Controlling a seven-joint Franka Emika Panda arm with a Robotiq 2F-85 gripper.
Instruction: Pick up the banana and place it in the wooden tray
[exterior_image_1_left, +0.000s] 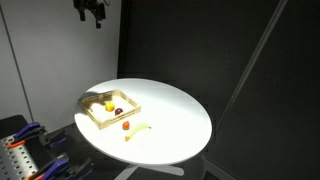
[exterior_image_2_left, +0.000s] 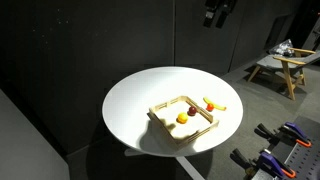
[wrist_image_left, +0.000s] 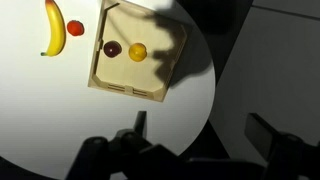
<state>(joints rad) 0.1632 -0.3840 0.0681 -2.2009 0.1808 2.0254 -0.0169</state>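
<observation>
Nothing done yet: the gripper (wrist_image_left: 203, 132) hangs high over the table (wrist_image_left: 40, 110), jaws spread wide and empty, while the banana (wrist_image_left: 54, 28) lies on the tabletop just outside the wooden tray (wrist_image_left: 155, 75), beside a small red fruit (wrist_image_left: 76, 28), so reach, grasp, lift and drop are all left.

The round white bench (exterior_image_1_left: 175, 110) carries three things directly on its top. In an exterior view, the wooden tray (exterior_image_1_left: 100, 113) lies flat toward the left edge. The banana (exterior_image_1_left: 143, 127) lies on the bare top near the tray's near right side. A small red round object (exterior_image_1_left: 125, 125) sits between the banana and the tray's rim, just beside both.
</observation>
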